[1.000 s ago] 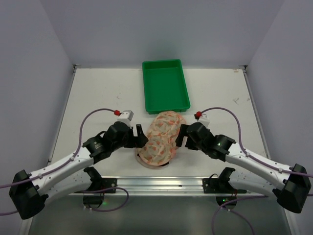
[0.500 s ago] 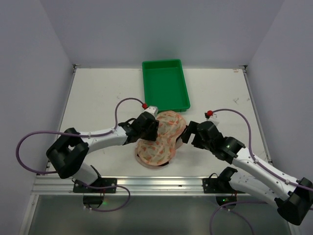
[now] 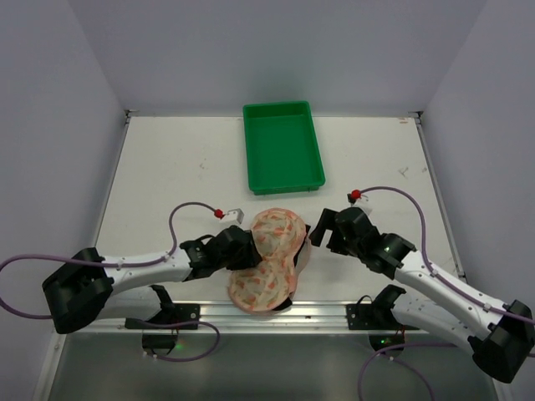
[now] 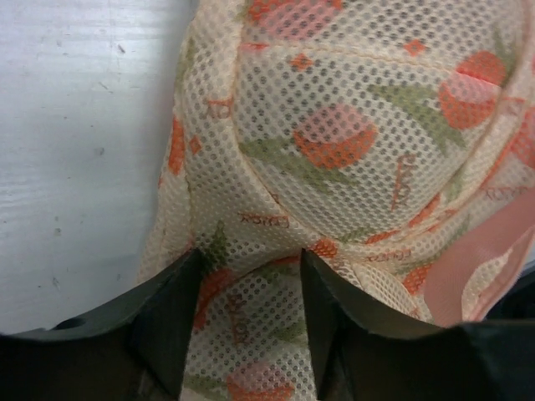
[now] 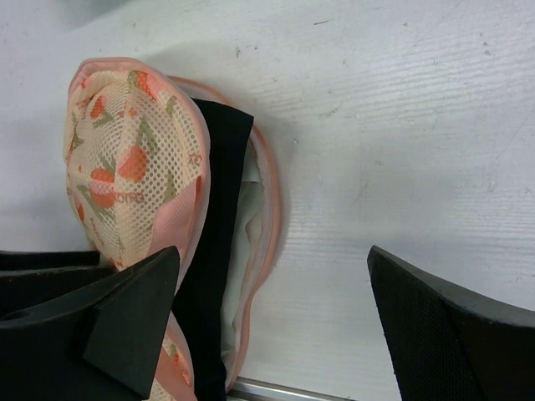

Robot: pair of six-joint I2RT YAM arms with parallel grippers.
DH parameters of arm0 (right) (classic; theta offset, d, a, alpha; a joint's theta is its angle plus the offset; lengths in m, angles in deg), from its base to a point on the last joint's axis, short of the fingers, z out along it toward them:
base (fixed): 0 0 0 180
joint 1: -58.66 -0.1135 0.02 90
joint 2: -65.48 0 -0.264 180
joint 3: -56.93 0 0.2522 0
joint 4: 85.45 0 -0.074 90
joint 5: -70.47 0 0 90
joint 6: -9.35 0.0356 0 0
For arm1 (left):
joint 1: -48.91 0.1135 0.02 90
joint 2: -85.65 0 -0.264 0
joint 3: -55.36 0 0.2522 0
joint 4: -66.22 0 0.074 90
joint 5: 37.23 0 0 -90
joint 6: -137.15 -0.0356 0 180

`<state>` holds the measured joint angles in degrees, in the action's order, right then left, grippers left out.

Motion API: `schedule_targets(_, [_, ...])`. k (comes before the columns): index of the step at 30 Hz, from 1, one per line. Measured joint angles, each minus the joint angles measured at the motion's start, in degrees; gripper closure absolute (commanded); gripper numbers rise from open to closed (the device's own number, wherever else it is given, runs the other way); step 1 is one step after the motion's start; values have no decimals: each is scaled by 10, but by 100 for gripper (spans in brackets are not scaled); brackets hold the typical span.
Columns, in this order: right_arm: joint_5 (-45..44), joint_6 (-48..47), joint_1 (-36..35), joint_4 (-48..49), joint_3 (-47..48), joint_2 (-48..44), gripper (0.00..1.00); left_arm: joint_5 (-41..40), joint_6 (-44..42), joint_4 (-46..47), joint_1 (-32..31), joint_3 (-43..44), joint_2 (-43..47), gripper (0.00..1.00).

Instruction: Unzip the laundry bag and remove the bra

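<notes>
The laundry bag [image 3: 272, 259] lay on the white surface [image 3: 167, 167] at the lower centre of the overhead frame, near the front edge and between the two arms. The left tool [image 4: 251, 267] was half open over a bunched fold of its floral mesh. The right tool [image 5: 272, 259] stood with its fingers wide apart just beside the bag's right edge, where a black bra [image 5: 219, 217] showed in the open pink-edged seam. A green tray [image 3: 247, 150] sat at the upper centre, well apart.
</notes>
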<state>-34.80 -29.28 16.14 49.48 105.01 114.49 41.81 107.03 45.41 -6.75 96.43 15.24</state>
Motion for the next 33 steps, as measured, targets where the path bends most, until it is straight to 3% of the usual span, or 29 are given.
schedule_targets(3, [0, -3, 2, 4, 0, 4, 4, -11, 27, -14, -11, 6, 22, 24])
schedule_targets(5, [0, -5, 4, 5, 0, 4, 4, -17, 27, -31, -13, 31, 18, 21])
schedule_targets(14, [-3, 3, 56, -7, -13, -35, 1, -74, -63, -95, -72, 283, -105, 21])
schedule_targets(22, [-7, 12, 100, -28, -24, -71, 1, -130, -118, -183, -149, 403, -257, 27])
schedule_targets(29, [-7, 13, 115, -37, -32, -94, 1, -181, -136, -262, -159, 424, -302, 49])
schedule_targets(32, [-7, 13, 115, -39, -38, -94, 1, -195, -143, -275, -158, 430, -303, 75])
schedule_targets(33, [-7, 13, 115, -40, -39, -94, 1, -198, -145, -278, -158, 432, -304, 88])
